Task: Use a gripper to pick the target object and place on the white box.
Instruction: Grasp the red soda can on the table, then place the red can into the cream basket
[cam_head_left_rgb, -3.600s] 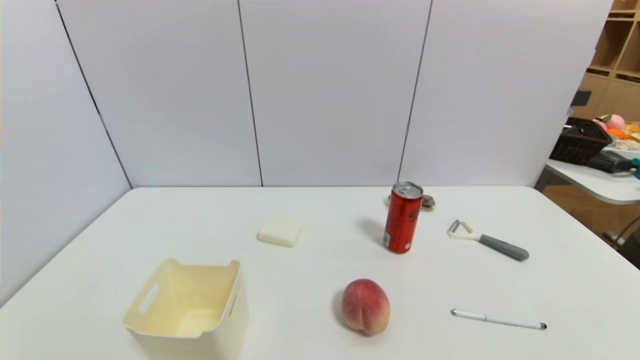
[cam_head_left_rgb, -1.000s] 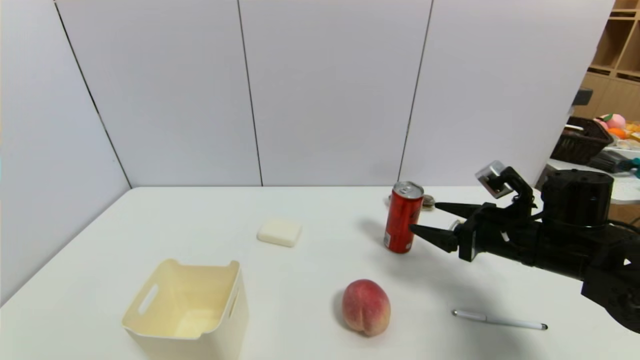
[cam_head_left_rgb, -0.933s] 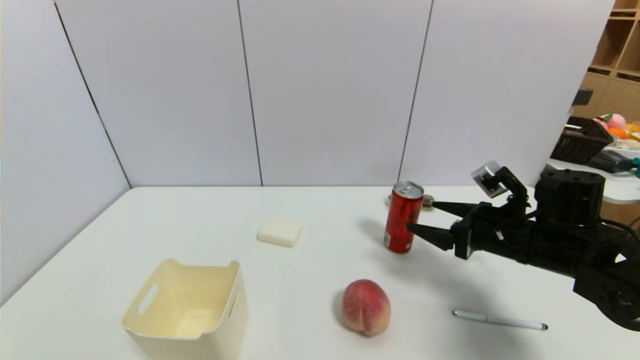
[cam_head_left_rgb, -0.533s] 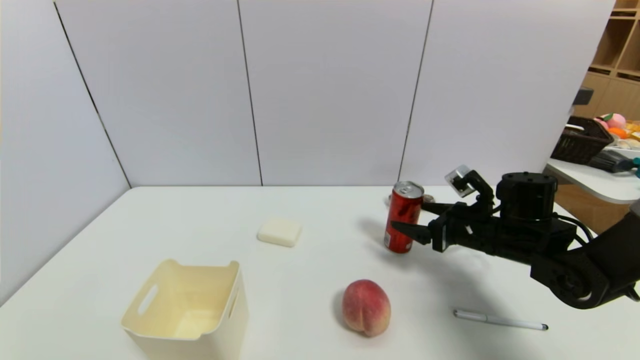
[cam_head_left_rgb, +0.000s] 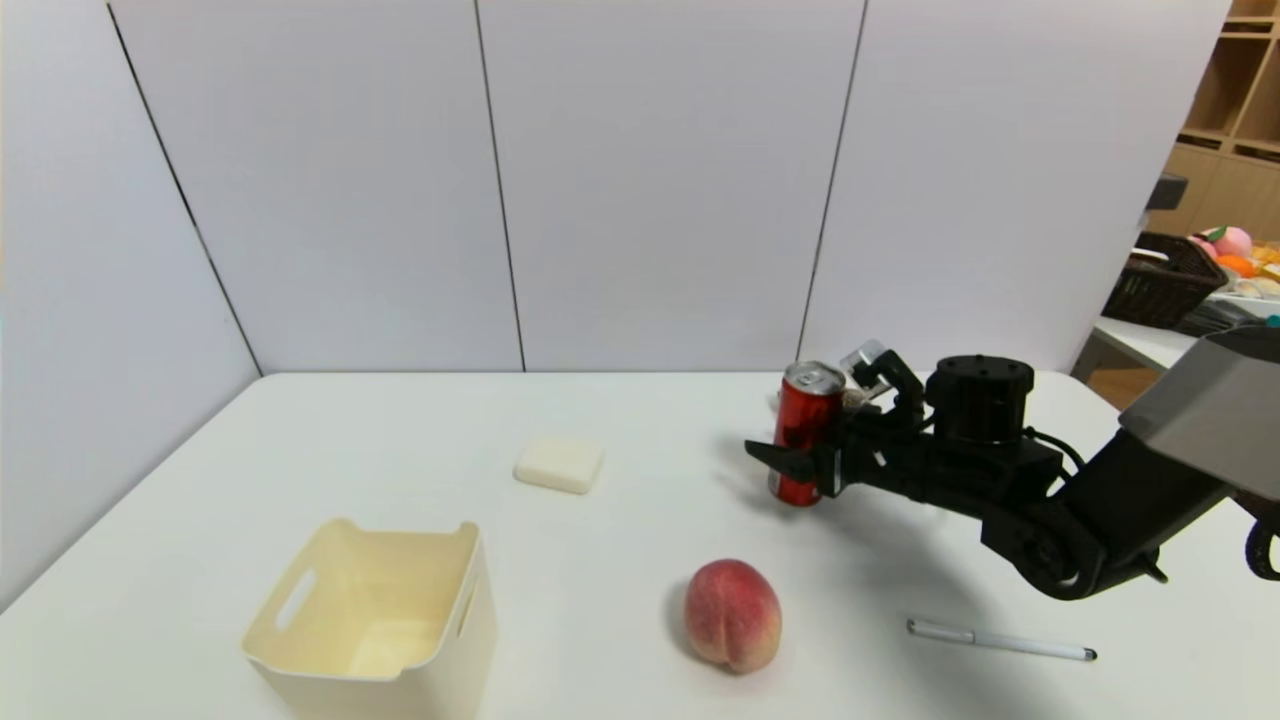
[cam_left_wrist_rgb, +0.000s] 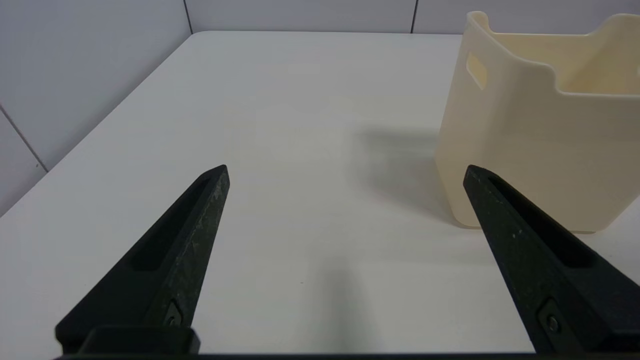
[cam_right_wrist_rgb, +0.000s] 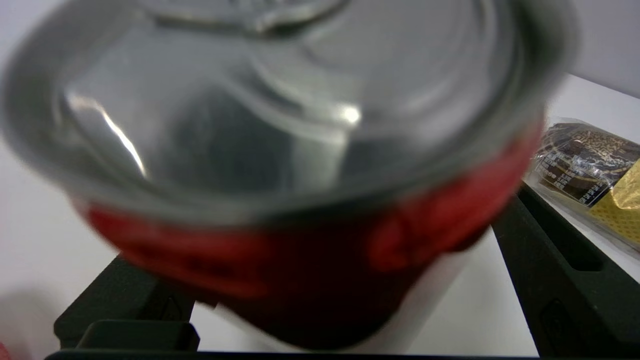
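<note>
**Right gripper straddles red can at far side of table**

The white table (cam_head_left_rgb: 400, 450) carries the scene. The right arm (cam_head_left_rgb: 1120, 500) reaches in low from the right edge, forearm nearly level, its upper part cut off by the frame. The cream box (cam_head_left_rgb: 380, 620) stands open-topped at the near left, partly cut off at the bottom edge of the head view. The right gripper (cam_head_left_rgb: 800, 455) lies about level above the table with its fingers spread wide, one on each side of the can (cam_head_left_rgb: 805, 425); the near finger (cam_head_left_rgb: 775, 462) crosses in front of the can's lower half, while the far finger is hidden behind it. Whether either finger touches the can cannot be told. The can stands upright on the far right part of the table, long axis vertical, silver top up, well apart from the box. In the right wrist view it fills the picture, blurred, between the two fingers. The left gripper (cam_left_wrist_rgb: 345, 172) hovers low over the table just beside the box, fingers wide apart with nothing between them. A peach (cam_head_left_rgb: 732, 612) sits near the front, a white block (cam_head_left_rgb: 560, 462) toward the middle, a pen (cam_head_left_rgb: 1000, 640) at the near right. A wrapped packet (cam_right_wrist_rgb: 585, 170) lies just behind the can.
</note>
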